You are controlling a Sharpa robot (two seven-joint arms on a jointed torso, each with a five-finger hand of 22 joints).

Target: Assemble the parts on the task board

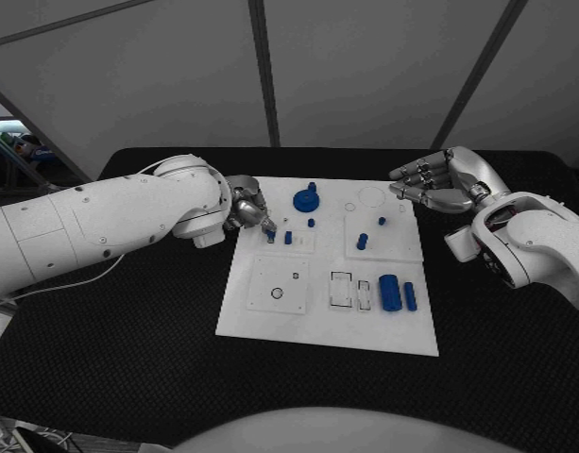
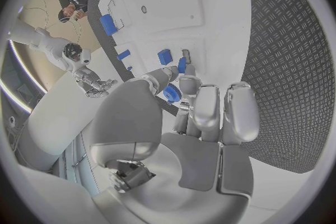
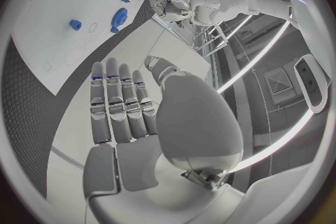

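I see the white board (image 1: 328, 321) flat in the middle of the black table (image 1: 126, 359). My left hand (image 1: 246, 209) sits at the board's far left edge, fingers curled down over a small blue peg (image 1: 271, 237) standing there. In the left wrist view the fingertips (image 2: 189, 85) lie close together just above that spot; I cannot tell whether they hold anything.

My right hand (image 1: 439, 184) hangs over the table just past the board's far right corner. In the right wrist view its fingers (image 3: 119, 101) are stretched out side by side, nothing in them.

On the board: a blue gear (image 1: 308, 199) at the far middle, a short blue peg (image 1: 362, 242) near the centre, and a blue cylinder (image 1: 390, 292) with a thin blue bar (image 1: 409, 295) beside it at the near right.
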